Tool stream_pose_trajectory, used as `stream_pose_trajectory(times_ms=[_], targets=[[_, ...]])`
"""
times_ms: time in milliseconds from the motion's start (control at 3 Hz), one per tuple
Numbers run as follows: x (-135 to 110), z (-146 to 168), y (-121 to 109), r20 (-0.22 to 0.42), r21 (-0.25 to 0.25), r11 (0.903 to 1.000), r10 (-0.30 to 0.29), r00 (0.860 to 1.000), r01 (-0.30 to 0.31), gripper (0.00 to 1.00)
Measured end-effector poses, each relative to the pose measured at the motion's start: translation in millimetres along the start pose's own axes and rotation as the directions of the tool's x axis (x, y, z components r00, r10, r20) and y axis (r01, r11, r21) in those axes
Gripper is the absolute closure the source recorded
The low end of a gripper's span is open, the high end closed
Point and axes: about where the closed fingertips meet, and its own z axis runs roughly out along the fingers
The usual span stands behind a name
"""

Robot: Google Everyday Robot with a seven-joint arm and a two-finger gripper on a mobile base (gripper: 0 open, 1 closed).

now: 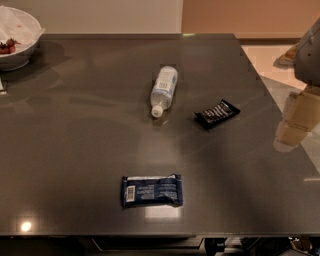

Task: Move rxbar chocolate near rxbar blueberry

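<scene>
1. Far over at the right edge, the grey arm comes in from the upper corner and slants down towards the tabletop.
2. Below it hangs the pale tan gripper, out past the table's right side and above the light floor. Whether it is spread or closed I cannot tell. It touches nothing on the table.
3. The broad, glossy dark grey table fills most of the view. Its surface shows soft reflections, and a small bright glint of light sits near the front left corner.
4. Behind the table the wall is pale on the left and warm tan on the right.
5. A round white bowl stands at the back left corner, lined with white paper and holding something red.
6. A clear plastic bottle with a white label and white cap lies on its side near the middle of the table, with the cap pointing towards the front.
7. The rxbar chocolate, a small flat black wrapper with white lettering and crimped ends, lies flat to the right of the bottle's cap. It is turned at an angle, with its right end further back.
8. The rxbar blueberry, a larger flat dark blue rectangular wrapper, lies near the front edge. It has a white barcode patch at its left end and a pale strip along its top.
9. The two bars lie well apart, the black one behind and to the right of the blue one.
</scene>
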Motion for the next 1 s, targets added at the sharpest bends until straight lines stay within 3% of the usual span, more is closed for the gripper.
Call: stream_pose_trajectory(times_ms=[333,667,1000], targets=[[0.0,0.0,0.0,0.000,0.000,1.0000,0.000,1.000,0.000,0.00],[-3.0,3.0,-5.3,0.011,-0.039,0.9990,-0.020,1.000,0.021,0.00],[-11.4,26.3,-15.4,0.033,-0.096,0.9941,-0.047,0.998,0.050,0.00]])
